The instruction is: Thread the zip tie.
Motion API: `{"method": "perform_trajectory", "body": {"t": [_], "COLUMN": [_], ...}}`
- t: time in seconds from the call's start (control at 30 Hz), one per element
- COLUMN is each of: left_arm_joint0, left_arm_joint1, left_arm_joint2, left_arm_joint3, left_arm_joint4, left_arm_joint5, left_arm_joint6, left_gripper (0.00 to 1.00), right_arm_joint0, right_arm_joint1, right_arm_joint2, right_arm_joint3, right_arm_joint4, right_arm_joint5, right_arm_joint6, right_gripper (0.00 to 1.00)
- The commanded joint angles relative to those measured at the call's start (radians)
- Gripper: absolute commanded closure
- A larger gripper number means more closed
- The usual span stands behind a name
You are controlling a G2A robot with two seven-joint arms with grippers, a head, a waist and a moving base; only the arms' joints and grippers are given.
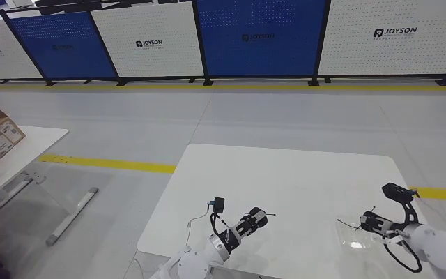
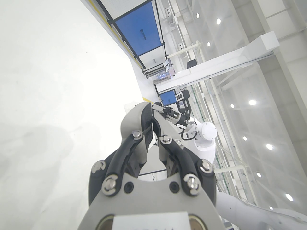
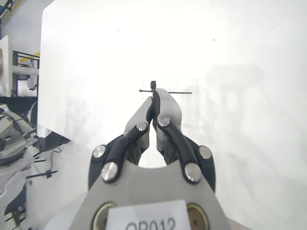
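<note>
The zip tie (image 3: 168,92) sits at the tips of the right gripper (image 3: 153,96), a thin black strap running crosswise just past the fingertips. A small black block stands right at the tips. Whether block and strap belong to one tie cannot be told. In the top view the zip tie (image 1: 346,224) pokes out leftward from the right gripper (image 1: 366,223), over the near right part of the table (image 1: 293,181). Whether it touches the surface cannot be told.

The right gripper is clenched on the tie, its pads pressed together with no gap showing.

The left gripper (image 2: 151,111) is clenched too, its dark ribbed pads (image 2: 146,118) meeting, and a thin black strip (image 2: 144,132) is pinched between them. From above, the left gripper (image 1: 259,217) hangs over the near left part of the table, close to the near edge, with the strip showing as a fine line off its tip. The two grippers are well apart.

Bare white tabletop lies between them and stretches on to the far edge and both far corners. The right gripper is near the table's right edge.

Beyond the table are grey floor, a yellow floor line (image 1: 104,164), a second white table (image 1: 31,143) at the far left, and blue and white panels (image 1: 261,38) along the far side.
</note>
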Motion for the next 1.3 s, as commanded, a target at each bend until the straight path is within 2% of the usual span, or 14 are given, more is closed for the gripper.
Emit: {"method": "perform_trajectory", "body": {"t": [0.0, 0.93, 1.1, 1.27], "left_arm_joint0": [0.0, -0.003, 0.013, 0.071], "left_arm_joint1": [0.0, -0.001, 0.0, 0.01], "left_arm_joint2": [0.0, 0.002, -0.008, -0.041], "left_arm_joint3": [0.0, -0.006, -0.069, -0.216], "left_arm_joint4": [0.0, 0.0, 0.0, -0.014], "left_arm_joint5": [0.0, -0.001, -0.051, -0.128], "left_arm_joint6": [0.0, 0.004, 0.02, 0.003], "left_gripper": [1.0, 1.0, 1.0, 1.0], "right_arm_joint0": [0.003, 0.003, 0.003, 0.003], "right_arm_joint1": [0.0, 0.0, 0.0, 0.0], "right_arm_joint2": [-0.002, -0.002, -0.002, -0.002], "right_arm_joint3": [0.001, 0.001, 0.001, 0.001], "right_arm_joint4": [-0.005, -0.005, -0.005, -0.005], "right_arm_joint5": [0.001, 0.001, 0.001, 0.001], "right_arm_joint6": [0.001, 0.001, 0.001, 0.001], "right_gripper": [1.0, 1.0, 1.0, 1.0]}}
